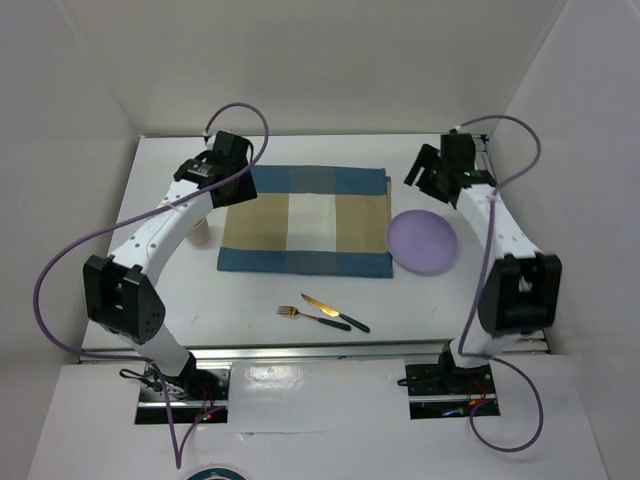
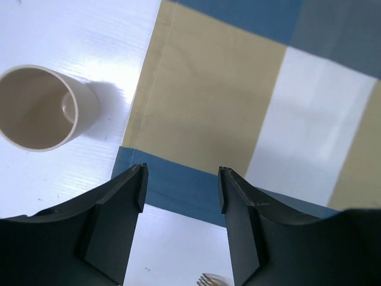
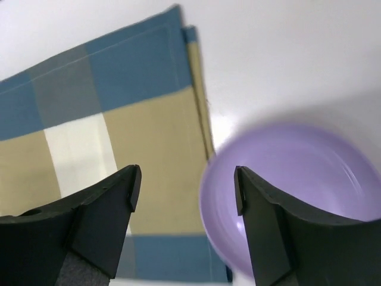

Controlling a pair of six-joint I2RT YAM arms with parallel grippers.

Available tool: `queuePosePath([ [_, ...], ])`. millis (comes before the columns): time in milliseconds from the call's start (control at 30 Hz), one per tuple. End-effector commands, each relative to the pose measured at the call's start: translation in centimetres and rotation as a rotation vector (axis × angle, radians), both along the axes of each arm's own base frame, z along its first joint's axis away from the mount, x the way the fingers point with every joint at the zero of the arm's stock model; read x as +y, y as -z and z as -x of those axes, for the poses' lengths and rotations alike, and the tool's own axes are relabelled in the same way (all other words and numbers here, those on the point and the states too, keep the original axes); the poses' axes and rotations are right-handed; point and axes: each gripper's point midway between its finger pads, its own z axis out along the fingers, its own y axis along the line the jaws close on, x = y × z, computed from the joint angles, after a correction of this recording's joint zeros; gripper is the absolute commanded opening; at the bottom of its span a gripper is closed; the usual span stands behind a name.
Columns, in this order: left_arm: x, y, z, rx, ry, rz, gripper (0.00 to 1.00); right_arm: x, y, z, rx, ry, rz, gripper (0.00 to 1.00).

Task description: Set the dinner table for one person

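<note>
A: How do the left jaws stand?
B: Parted and empty, over the placemat [image 2: 202, 89] edge. A beige cup [image 2: 38, 107] sits left of them on the counter [image 2: 71, 30].
A: And the right jaws?
B: Spread wide, gripping nothing. The purple plate [image 3: 297, 179] lies below their right side, and the counter spreads beneath both pairs.
</note>
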Motion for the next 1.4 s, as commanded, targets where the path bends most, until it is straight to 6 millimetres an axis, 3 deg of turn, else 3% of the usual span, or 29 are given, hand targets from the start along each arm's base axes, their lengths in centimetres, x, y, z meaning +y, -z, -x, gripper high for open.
queuePosePath([
  [0,0.6,-2.5,1.2,-0.054,0.011,-0.006,0.68,-4.7,0.6,6.4,0.07,0.217,-0.004,0.77],
  [33,0.3,-2.8,1.1,-0.075,0.018,0.011,0.68,-5.3,-0.7,8.3,0.039,0.252,-0.026,0.77],
  [67,-0.2,-2.8,1.7,-0.078,0.043,0.044,0.69,-5.8,1.9,11.3,0.124,0.292,-0.038,0.77],
  [100,-0.6,-2.9,1.8,-0.083,0.058,0.064,0.69,-5.8,2.3,12.5,0.139,0.322,-0.088,0.77],
  [133,-1.0,-2.6,1.9,-0.076,0.082,0.075,0.7,-6.8,1.5,13.9,0.111,0.364,-0.12,0.77],
  [167,-1.2,-3.0,2.1,-0.084,0.092,0.089,0.71,-6.9,3.5,15.8,0.163,0.387,-0.144,0.77],
  [267,-1.4,-2.6,2.3,-0.067,0.122,0.088,0.71,-7.1,4.3,17.8,0.158,0.44,-0.255,0.78],
  [300,-1.4,-2.4,2.5,-0.059,0.121,0.085,0.71,-6.8,6.1,18.8,0.2,0.44,-0.278,0.78],
  [433,-0.7,-2.5,3.0,-0.051,0.127,0.051,0.71,-5.4,8.0,18.4,0.196,0.404,-0.401,0.78],
  [500,-0.6,-2.6,3.3,-0.052,0.136,0.044,0.71,-5.4,8.2,17.1,0.149,0.394,-0.417,0.78],
  [767,-0.3,-2.2,3.9,-0.043,0.142,0.035,0.71,-5.3,12.0,15.8,0.194,0.424,-0.466,0.74],
  [933,-0.1,-2.2,3.8,-0.045,0.134,0.026,0.71,-5.5,14.1,15.7,0.246,0.444,-0.459,0.56],
  [967,-0.1,-2.2,3.8,-0.045,0.134,0.026,0.71,-5.6,14.1,15.5,0.248,0.444,-0.459,0.41],
  [1000,0.0,-2.3,3.8,-0.047,0.129,0.02,0.71,-5.9,14.4,15.8,0.259,0.464,-0.44,0.33],
  [1067,0.3,-2.2,3.9,-0.04,0.122,0.009,0.71,-6.4,13.2,15.5,0.235,0.466,-0.415,0.18],
  [1100,0.2,-2.5,3.8,-0.049,0.122,0.011,0.71,-7.1,12.7,15.4,0.219,0.478,-0.38,0.04],
  [1133,0.2,-2.5,3.8,-0.049,0.122,0.011,0.71,-7.5,11.8,15.1,0.193,0.468,-0.357,0.0],
  [1167,0.2,-2.5,3.8,-0.049,0.122,0.011,0.71,-7.8,10.3,15.1,0.168,0.466,-0.334,0.0],
  [1233,-1.2,-2.7,3.2,-0.072,0.151,0.057,0.71,-7.5,6.5,13.1,0.073,0.422,-0.27,0.0],
  [1267,-1.3,-2.4,2.8,-0.071,0.151,0.056,0.71,-7.1,3.5,11.5,0.003,0.386,-0.253,0.0],
  [1367,-1.4,-3.1,1.8,-0.078,0.106,0.053,0.71,-3.0,-1.0,9.0,-0.06,0.234,-0.245,0.0],
])
